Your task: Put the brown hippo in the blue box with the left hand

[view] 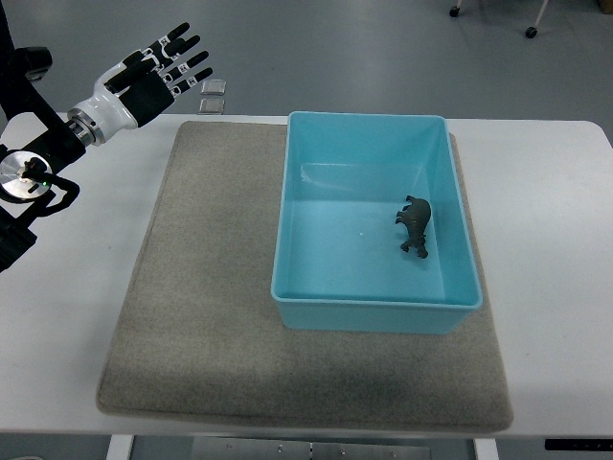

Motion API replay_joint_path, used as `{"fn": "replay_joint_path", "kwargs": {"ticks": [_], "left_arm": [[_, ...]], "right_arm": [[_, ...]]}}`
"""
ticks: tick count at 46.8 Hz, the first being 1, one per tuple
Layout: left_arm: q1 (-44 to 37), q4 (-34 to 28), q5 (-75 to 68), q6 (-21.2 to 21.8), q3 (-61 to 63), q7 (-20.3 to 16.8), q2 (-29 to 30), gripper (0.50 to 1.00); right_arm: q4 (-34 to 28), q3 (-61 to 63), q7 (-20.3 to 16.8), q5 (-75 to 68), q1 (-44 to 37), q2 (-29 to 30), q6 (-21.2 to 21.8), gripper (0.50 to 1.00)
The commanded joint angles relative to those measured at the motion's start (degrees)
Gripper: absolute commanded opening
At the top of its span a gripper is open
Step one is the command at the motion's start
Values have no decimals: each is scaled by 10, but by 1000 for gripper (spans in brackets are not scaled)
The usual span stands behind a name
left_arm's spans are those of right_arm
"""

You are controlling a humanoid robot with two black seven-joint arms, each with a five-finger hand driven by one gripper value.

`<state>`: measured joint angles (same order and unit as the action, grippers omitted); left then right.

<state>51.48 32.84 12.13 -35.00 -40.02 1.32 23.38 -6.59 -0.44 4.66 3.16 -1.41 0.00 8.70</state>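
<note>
One grey mat (pixel 211 316), laid flat on the white worktop (pixel 546 240). One blue box (pixel 374 307) resting on the mat's right half. One brown hippo (pixel 417 225), inside the box, near its right wall. One left robot hand (pixel 158 72), raised at upper left beyond the mat's corner, fingers spread, holding nothing.

Bright even light, soft shadows, sharp

The blue box (pixel 375 222) is being left wide open from above, only its walls getting in the way; the mat (pixel 201 287) and desk (pixel 551 287) around it aren't being blocked by anything.
</note>
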Motion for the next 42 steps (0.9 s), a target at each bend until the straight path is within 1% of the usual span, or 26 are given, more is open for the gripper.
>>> {"fn": "replay_joint_path", "kwargs": {"ticks": [1,16,42], "left_arm": [[-1,1,0,0,-12,0,-1,999],[-17,-1,0,0,-19,-1,-2,1000],[-18,0,-5,0,-18,-4,-4,1000]], "right_arm": [[0,0,0,0,0,0,0,936],[0,0,0,0,-1,0,0,936],[-2,1,0,2,0,0,2,936]]}}
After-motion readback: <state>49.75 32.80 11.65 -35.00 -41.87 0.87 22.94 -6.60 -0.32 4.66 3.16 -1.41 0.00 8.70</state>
